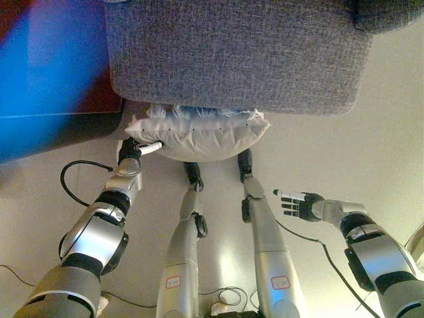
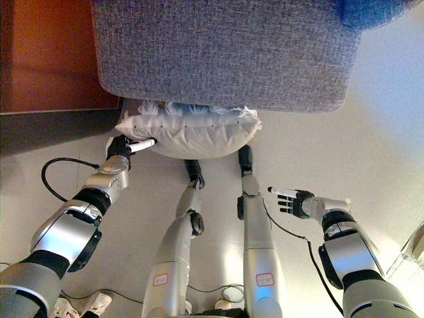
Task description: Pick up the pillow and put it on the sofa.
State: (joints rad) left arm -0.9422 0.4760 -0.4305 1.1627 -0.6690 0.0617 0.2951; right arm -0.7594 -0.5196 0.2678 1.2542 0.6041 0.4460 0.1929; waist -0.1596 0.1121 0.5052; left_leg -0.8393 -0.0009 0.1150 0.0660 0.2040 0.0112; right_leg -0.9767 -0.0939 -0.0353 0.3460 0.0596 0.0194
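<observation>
1. I am looking down from the head camera at a white pillow (image 1: 199, 136) that is lying on the pale floor (image 1: 371, 132), right at the foot of the grey sofa (image 1: 238, 53), with its far edge tucked under the sofa's front.
2. I am seeing the left hand (image 1: 132, 152) sitting at the pillow's left corner; a white-tipped finger is pointing along the lower edge of the cushion and touching it, while the rest of the hand looks bunched below the corner. I cannot tell whether it is actually pinching the fabric.
3. I am seeing the right hand (image 2: 293, 201) hanging over bare floor, well apart from the pillow and lower right of it, with its fingers spread and stretched out toward the left, holding nothing.
4. I am noting a dark reddish-brown piece of furniture (image 2: 46, 56) standing to the left of the sofa, with a dark strip along its base where it is meeting the floor.
</observation>
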